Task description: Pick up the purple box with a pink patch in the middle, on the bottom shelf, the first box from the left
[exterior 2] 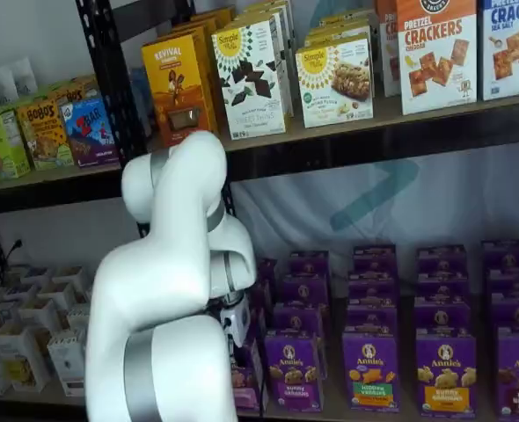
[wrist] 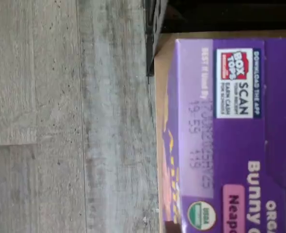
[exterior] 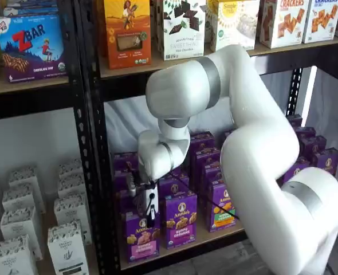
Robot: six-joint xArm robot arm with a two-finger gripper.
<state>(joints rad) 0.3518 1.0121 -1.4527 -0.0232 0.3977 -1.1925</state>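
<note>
Purple box (wrist: 225, 141): top panel fills much of the wrist view's right half; stands front left on the bottom shelf (exterior: 215, 236), at seven o'clock. Gripper (exterior: 150, 215) is down at it, finger spread indiscernible. Step: closing on the box; next likely lift.

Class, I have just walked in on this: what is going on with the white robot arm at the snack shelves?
The white robot arm has reached down to the bottom pale wooden shelf of the black steel rack. Its gripper is down at the small purple Annie's carton with a pink band, at the left end of the front row. The fingers show no clear gap, so a grasp cannot be confirmed. The wrist view shows that carton's purple top close up.
</note>
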